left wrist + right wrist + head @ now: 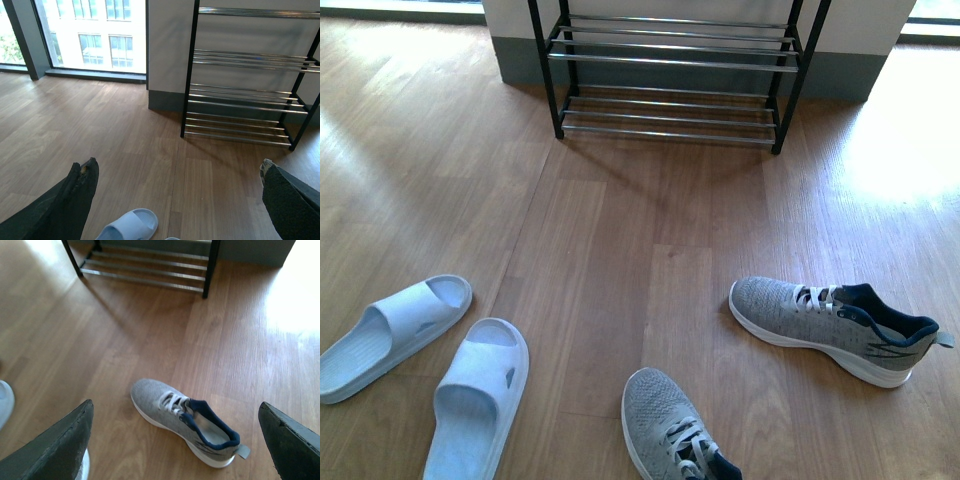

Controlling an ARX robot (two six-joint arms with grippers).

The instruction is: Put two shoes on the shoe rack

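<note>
Grey sneaker (830, 328), second sneaker (668, 425), upright, rack (670, 61) beyond

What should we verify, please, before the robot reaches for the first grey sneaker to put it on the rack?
1. Left fingers spread and empty: ok.
2. Right fingers spread and empty: ok.
3. Far sneaker fully in view, upright on its sole on the floor: ok.
4. Near sneaker fully in view: not ok, because the front view's edge cuts off its heel.
5. Shoe rack has no shoes on its visible tiers: ok.
6. Slippers lie apart from both sneakers, off the path to the rack: ok.
</note>
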